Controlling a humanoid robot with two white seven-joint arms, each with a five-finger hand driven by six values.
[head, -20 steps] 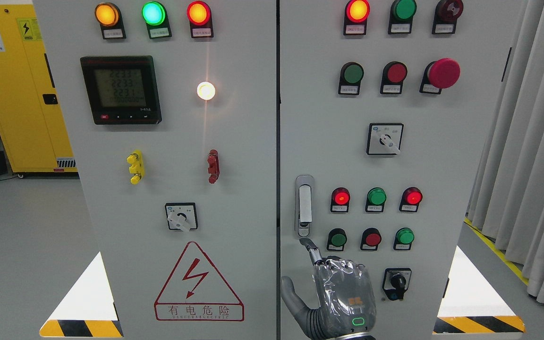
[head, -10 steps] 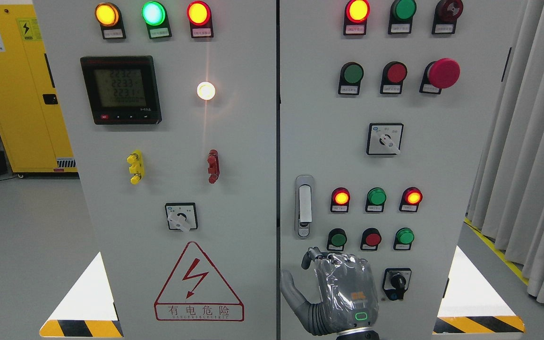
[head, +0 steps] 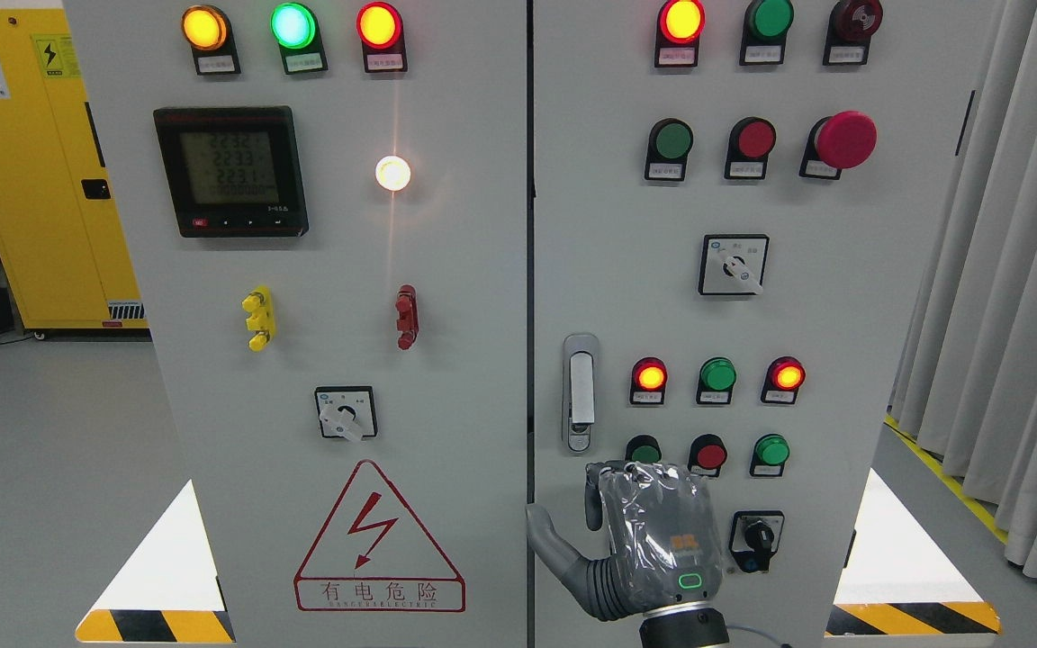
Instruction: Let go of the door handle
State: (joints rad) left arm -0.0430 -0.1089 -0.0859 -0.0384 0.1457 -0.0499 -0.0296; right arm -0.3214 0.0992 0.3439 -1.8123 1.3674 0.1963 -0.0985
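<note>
My right hand (head: 653, 531) hung curled and empty just below the door handle (head: 581, 393); it was moving up.

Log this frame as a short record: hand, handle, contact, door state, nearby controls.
hand: right hand, arm entering at bottom edge right of middle, fingers curled, thumb out to the left, holding nothing
handle: door handle, silver, upright in its recess on the right door
contact: none visible; hand sits below the handle, apart from it
door state: both doors appear closed, seam between them straight
nearby controls: dark green button partly hidden by the fingers; black key switch just right of the hand
left hand: not in view
</note>
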